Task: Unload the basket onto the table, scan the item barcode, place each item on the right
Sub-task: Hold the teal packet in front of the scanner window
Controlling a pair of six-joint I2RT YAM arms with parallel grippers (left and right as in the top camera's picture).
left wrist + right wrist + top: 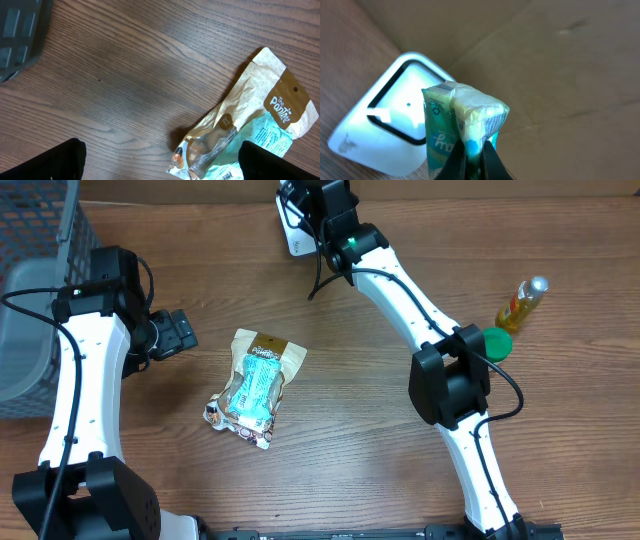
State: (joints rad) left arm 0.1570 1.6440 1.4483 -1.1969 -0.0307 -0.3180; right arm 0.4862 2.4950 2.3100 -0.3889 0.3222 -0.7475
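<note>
Wood-grain table (brown backboard behind)

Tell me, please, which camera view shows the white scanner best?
The right wrist view: the white scanner fills the lower left, its dark-framed window clear. Overhead shows only an edge beside the right arm; the left wrist view misses it.

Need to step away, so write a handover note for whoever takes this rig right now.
Right gripper: shut on a green-and-white packet, held in front of the white scanner.
Left gripper: open, empty, beside the snack pouch lying on the table.
Done: packet is up at the scanner.
Left: confirm the scan, which cannot be told from here; snack pouch not yet picked up.
</note>
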